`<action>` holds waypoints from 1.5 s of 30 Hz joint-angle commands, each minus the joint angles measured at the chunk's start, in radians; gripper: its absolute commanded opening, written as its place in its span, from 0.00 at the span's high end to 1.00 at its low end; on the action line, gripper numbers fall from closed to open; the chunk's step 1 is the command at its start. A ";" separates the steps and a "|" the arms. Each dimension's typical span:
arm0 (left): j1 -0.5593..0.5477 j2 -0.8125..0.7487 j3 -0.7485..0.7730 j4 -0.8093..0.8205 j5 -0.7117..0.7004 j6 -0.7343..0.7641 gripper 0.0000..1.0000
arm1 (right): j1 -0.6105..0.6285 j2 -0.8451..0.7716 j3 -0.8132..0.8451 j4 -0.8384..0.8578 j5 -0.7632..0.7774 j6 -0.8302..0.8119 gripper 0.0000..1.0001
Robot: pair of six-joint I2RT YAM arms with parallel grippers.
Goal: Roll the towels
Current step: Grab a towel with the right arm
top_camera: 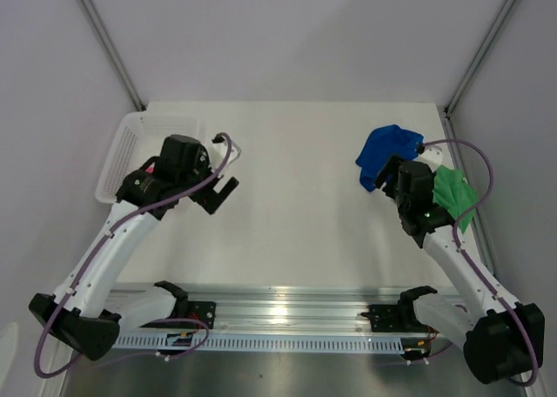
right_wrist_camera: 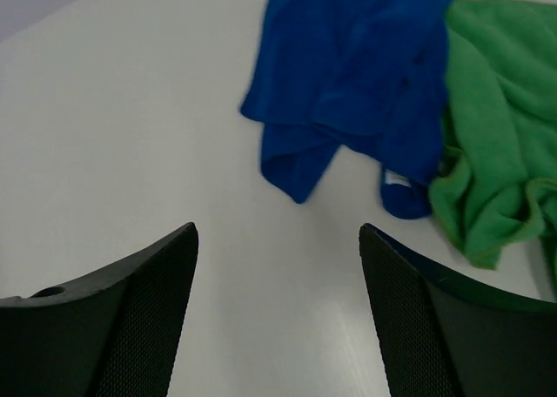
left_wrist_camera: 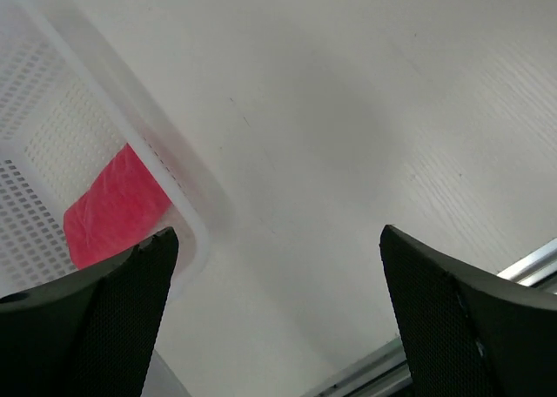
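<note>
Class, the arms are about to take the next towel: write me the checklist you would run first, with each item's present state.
1. Left gripper empty, jaws apart: ok.
2. Right gripper empty, jaws apart: ok.
3. Pink towel in basket: ok.
4. Pink towel rolled: cannot tell, half hidden.
5. Blue towel rolled: not ok, crumpled on table.
6. Green towel rolled: not ok, crumpled, touching blue.

1. Your pink-red towel (left_wrist_camera: 117, 205) in the basket (left_wrist_camera: 52, 127): its near end slips behind a finger (left_wrist_camera: 96, 327) of the left gripper (left_wrist_camera: 277, 233). From above, the left arm (top_camera: 122, 232) covers nearly all of it.
2. Your green towel (right_wrist_camera: 500, 136) runs off the right wrist view's right edge. From above, the right arm (top_camera: 452, 249) covers part of it.
3. Your blue towel (right_wrist_camera: 348, 75) is cropped at that view's top edge.
</note>
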 commanded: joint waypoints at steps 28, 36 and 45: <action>-0.232 0.025 -0.527 0.736 -0.301 -0.023 0.00 | -0.089 1.168 0.883 -0.138 -0.166 -0.421 0.39; -0.232 0.056 -0.502 0.717 -0.335 -0.024 0.01 | -0.116 1.217 0.915 -0.245 -0.204 -0.372 0.41; -0.231 0.059 -0.498 0.717 -0.352 -0.017 0.00 | -0.136 1.195 0.863 -0.273 -0.276 -0.357 0.96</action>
